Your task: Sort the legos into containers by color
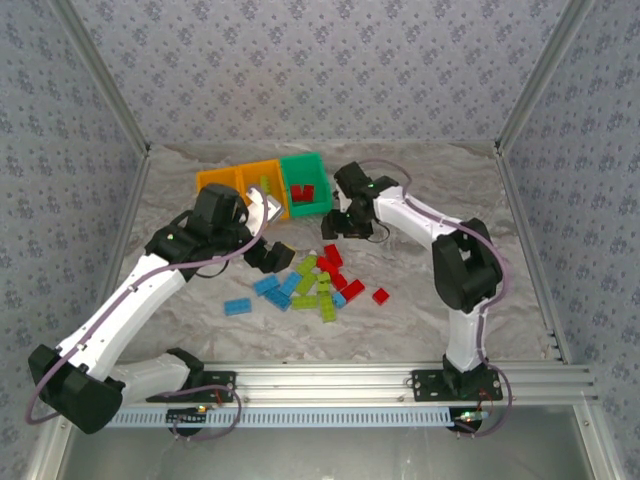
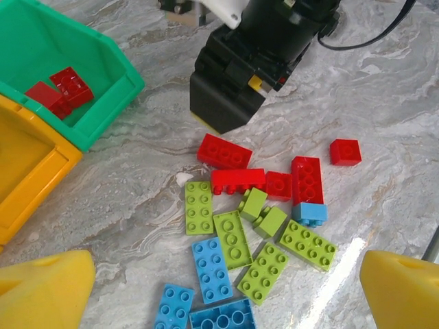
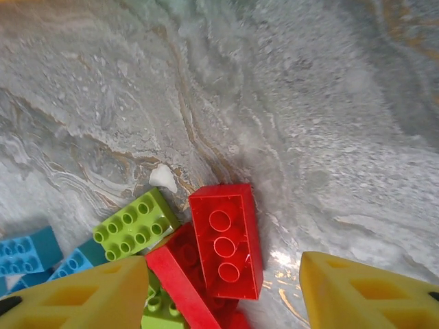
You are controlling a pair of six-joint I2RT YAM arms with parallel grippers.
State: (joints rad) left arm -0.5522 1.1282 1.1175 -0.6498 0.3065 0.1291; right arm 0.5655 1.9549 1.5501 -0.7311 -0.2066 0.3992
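Right gripper (image 3: 223, 264): jaws spread, straddling red brick (image 3: 226, 240).
Risk: catching second red brick (image 3: 180, 281) or lime brick (image 3: 134, 223) touching it; double pick.
Left gripper (image 2: 223, 281): spread wide, empty.

A robot test cell in a lab: patterned fabric walls (image 1: 320, 70) on aluminium posts (image 1: 100, 75) enclose a marble-look counter (image 1: 420, 330). The left arm (image 1: 130, 310) and right arm (image 1: 450, 250) are bolted to a slotted metal rail (image 1: 340, 380).
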